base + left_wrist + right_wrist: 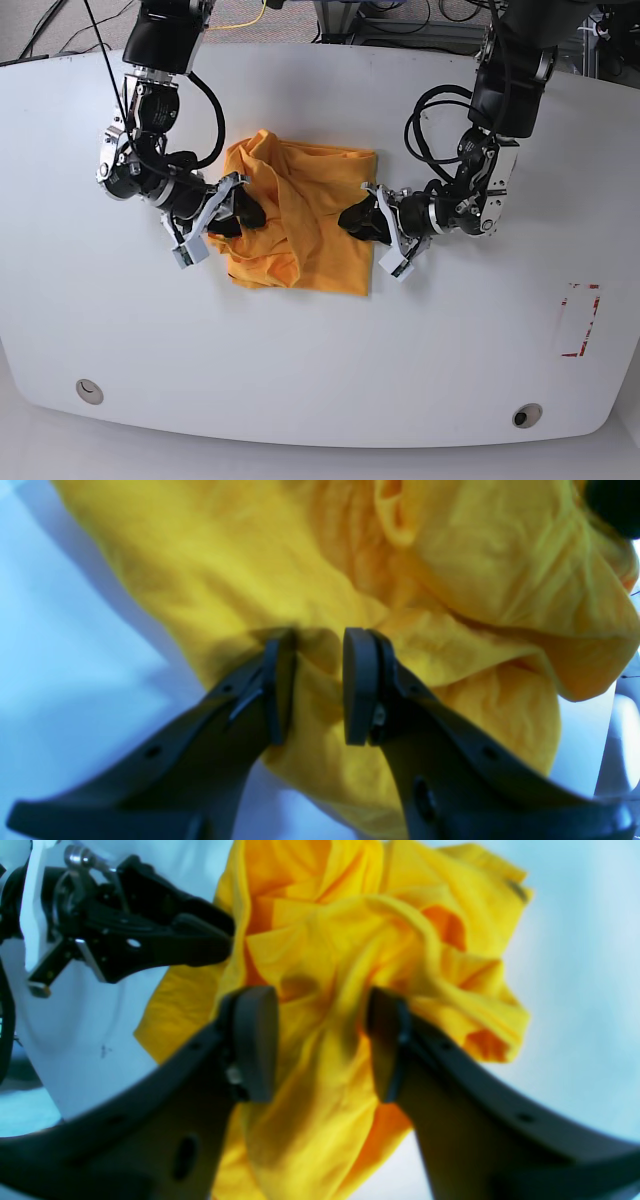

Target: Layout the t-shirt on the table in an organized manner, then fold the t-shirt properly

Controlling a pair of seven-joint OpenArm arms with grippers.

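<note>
fabric of the t-shirt (300, 225) bunches between the parted left tool (319, 680) and right tool (322, 1040), neither clamped.

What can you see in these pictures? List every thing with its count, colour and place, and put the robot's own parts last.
t-shirt: one, orange-yellow, crumpled at the table's middle.
table: one, glossy white, under everything.
grommet holes: two, near the front edge, one towards each corner.
red-marked rectangle: one, red, on the table at the base view's right.
cables: several, dark and one yellow, beyond the far edge.
left gripper: one, black, open over the shirt's edge.
right gripper: one, black, open, with cloth between its fingers.
</note>
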